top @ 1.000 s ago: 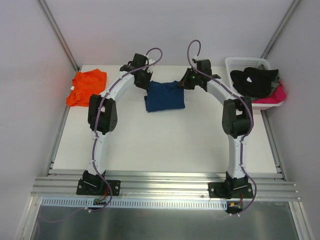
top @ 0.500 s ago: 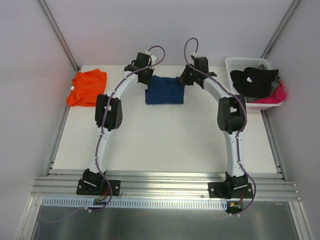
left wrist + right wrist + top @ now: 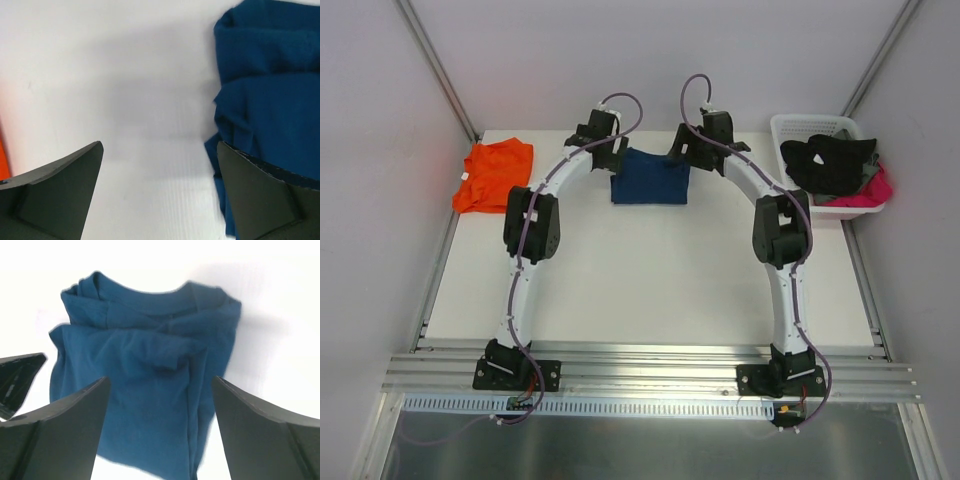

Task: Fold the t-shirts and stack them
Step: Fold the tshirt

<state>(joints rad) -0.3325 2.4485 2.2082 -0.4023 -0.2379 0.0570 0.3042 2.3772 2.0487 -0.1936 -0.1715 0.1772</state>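
From the near edge of the table (image 3: 650, 290), we follow both arms out to its far side, where they face each other across the navy t-shirt (image 3: 650, 180). The left gripper (image 3: 612, 163) has its jaws wide apart and holds nothing. In its wrist view the gap between its fingers (image 3: 60, 185) looks down on bare table, and the navy cloth begins only at its right-hand finger, so the bundle lies just to this gripper's right. The right gripper (image 3: 682, 158) is likewise spread open and empty. In its wrist view the folded shirt fills the space below and ahead of the jaws, collar end farthest from them, so it hangs over the bundle's right part. Whether any finger touches the cloth we cannot tell. We judge the shirt folded into a compact rectangle whose long axis runs side to side, from one gripper toward the other, each arm about as near to its own end. The orange t-shirt (image 3: 495, 175) lies well off to the left gripper's left, apart from the navy one. Stacking, we think, turns on carrying the navy bundle leftward along that axis, and the left arm is the nearer to the orange one. Off to the right gripper's right stands a basket (image 3: 810, 118) of dark and pink clothes.
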